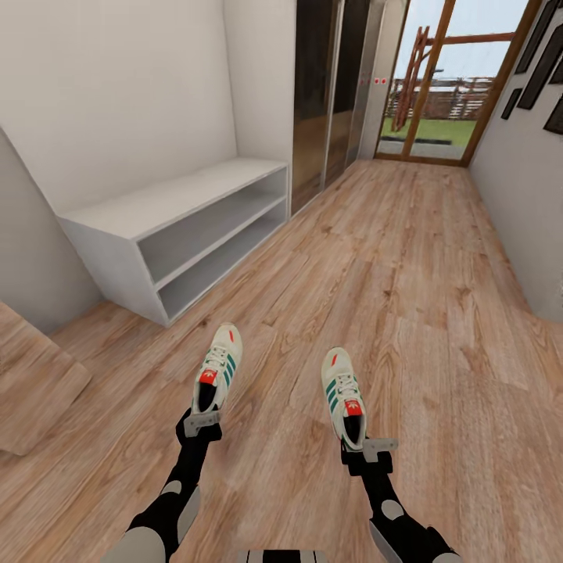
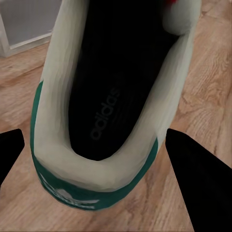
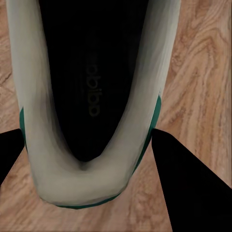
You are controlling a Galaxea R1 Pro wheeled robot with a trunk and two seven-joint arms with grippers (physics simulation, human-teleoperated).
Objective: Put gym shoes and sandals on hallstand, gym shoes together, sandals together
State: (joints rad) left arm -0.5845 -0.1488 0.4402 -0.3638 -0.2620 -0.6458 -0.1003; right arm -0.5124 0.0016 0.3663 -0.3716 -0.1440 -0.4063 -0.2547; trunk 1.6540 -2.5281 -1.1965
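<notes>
Two gym shoes were in hand, one at each end effector, both cream-white lace-ups with green side stripes, a red tongue label and a dark insole with faint lettering. The left gym shoe (image 1: pixel 216 369) stretched forward from the left end effector (image 1: pixel 201 422), its heel collar sitting between the two dark fingers (image 2: pixel 198 169), which closed in on either side of the green heel band. The right gym shoe (image 1: pixel 344 397) likewise pointed away from the right end effector (image 1: pixel 374 447), whose fingers (image 3: pixel 188 179) pressed against the rounded heel, narrowed to the shoe's width. Whether the soles hung above the corridor floor (image 1: pixel 407 258) or rested on it could not be told. The two shoes lay well apart, toes roughly parallel, with bare planks between them. Ahead and to the left of the left end effector stood a low white two-tier bench (image 1: pixel 184 234) against a plain wall, its flat top surface and both shelves open toward the corridor. Ahead of the right end effector the wood floor ran wide and open toward a glazed door (image 1: pixel 438 78), with a wall (image 1: pixel 520 188) off to the right.
</notes>
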